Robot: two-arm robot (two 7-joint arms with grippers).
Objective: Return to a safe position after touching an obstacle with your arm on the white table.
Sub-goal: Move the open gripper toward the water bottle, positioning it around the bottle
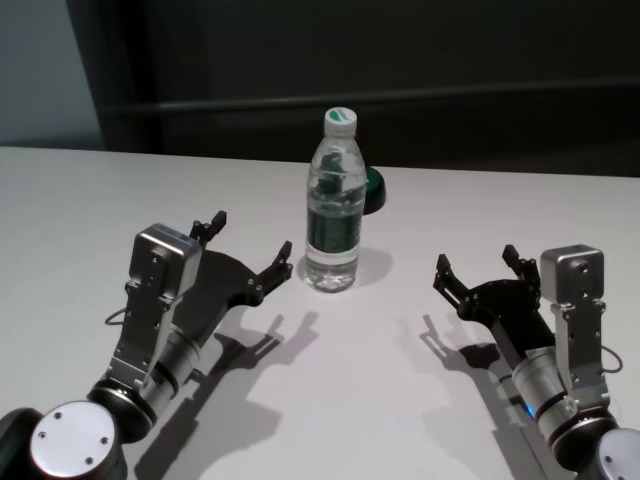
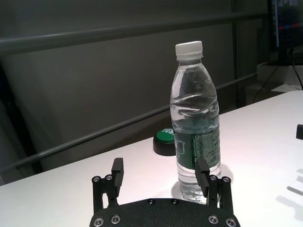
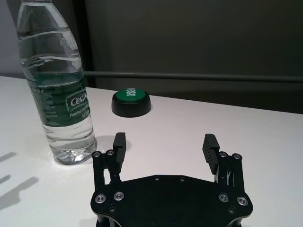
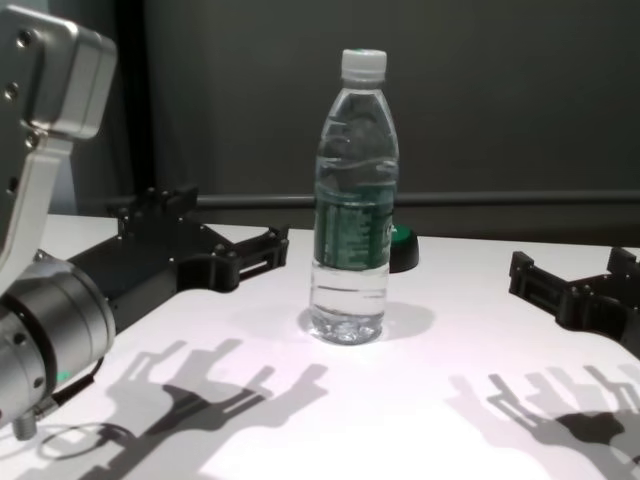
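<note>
- The left gripper [image 1: 248,252] hovers low over the white worktop [image 1: 90,210], its jaws spread wide and holding nothing.
- Its right-hand fingertip [image 1: 283,254] points at the water bottle [image 1: 333,205] and ends just beside the bottle's lower part; the pictures do not settle whether the two touch.
- In the left wrist view the bottle [image 2: 195,127] rises just past one finger [image 2: 202,175] of that gripper [image 2: 160,176].
- The right gripper [image 1: 480,266] hangs over the worktop's right side, jaws also wide and empty, well apart from the bottle.
- The bottle stands upright near the middle of the worktop, clear, with a white cap [image 1: 340,120] and a dark green label band.
- A low black button with a green top [image 3: 131,101] sits just behind the bottle.
</note>
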